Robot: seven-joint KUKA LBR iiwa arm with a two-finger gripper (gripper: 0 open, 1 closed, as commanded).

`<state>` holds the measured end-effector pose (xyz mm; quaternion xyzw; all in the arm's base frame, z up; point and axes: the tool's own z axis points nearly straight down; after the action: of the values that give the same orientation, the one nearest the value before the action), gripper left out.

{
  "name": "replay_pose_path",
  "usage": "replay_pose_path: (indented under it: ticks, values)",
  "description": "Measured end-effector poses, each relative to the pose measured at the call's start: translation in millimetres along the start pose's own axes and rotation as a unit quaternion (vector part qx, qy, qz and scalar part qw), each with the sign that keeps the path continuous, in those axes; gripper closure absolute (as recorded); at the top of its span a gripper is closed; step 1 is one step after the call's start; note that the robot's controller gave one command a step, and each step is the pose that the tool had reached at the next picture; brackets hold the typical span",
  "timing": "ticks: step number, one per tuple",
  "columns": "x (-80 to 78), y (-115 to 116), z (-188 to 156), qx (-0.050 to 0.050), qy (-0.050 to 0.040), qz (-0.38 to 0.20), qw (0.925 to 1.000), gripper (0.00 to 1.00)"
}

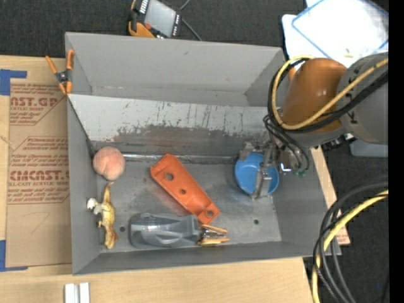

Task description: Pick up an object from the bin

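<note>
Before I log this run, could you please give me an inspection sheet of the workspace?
Surface: grey metal bin, back wall scuffed.
Job's things: blue round object at right, under the gripper.
Clutter: pink ball, orange holed bracket, yellow toy animal, dark grey plastic piece.
Grippers: low over the blue object.
Cables: yellow and black cables looped round the wrist.
Surroundings: black handheld device beyond the bin.

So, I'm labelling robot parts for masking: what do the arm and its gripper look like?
The arm is grey, with a rounded orange cover at the wrist. Yellow and black cables loop around it. The gripper is small, dark metal.
</note>
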<state>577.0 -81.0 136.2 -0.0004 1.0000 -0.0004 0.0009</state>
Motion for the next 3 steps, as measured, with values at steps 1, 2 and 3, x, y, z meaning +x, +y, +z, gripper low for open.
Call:
replay_pose_path:
  ticks: [1,2,3]
  values:
    - [0.0,0,0,0.000,0.0000,0.000,1.0000,0.00]
    - [1.7,-45,34,0.000,-0.0009,-0.080,0.9968,0.00]
    - [2.0,-45,31,0.000,0.0021,-0.064,0.9979,0.00]
